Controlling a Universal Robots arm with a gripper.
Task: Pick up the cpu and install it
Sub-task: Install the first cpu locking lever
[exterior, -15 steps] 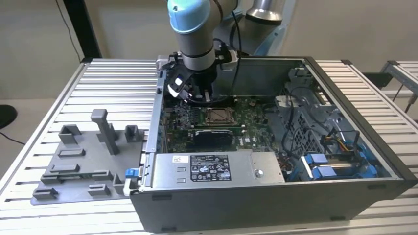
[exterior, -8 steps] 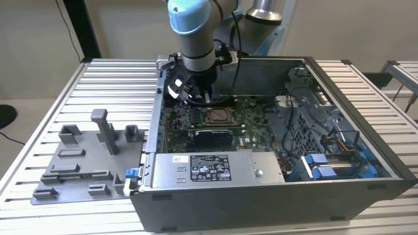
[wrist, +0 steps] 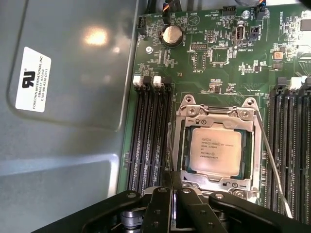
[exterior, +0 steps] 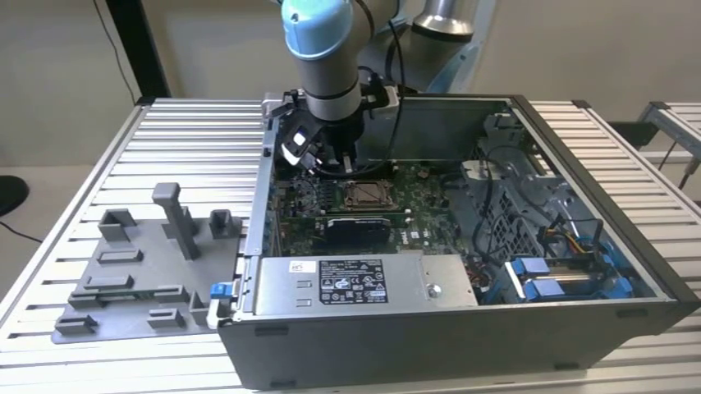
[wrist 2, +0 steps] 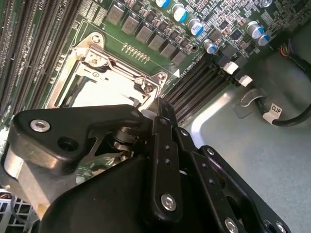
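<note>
The cpu, a pale silver-grey square chip, lies flat inside the motherboard socket, with the metal frame around it. In the exterior view the cpu sits mid-board inside the open computer case. My gripper hangs just above the board, beside the socket on the exterior view's left. Its black fingers are pressed together, shut, with nothing between them. In the second wrist view the gripper ends at the socket's edge, and the cpu shows as a bright glare.
Memory slots run along both sides of the socket. A grey power supply box fills the case's front and cables and blue drive brackets its right side. A grey fixture plate with posts stands on the slatted table to the left.
</note>
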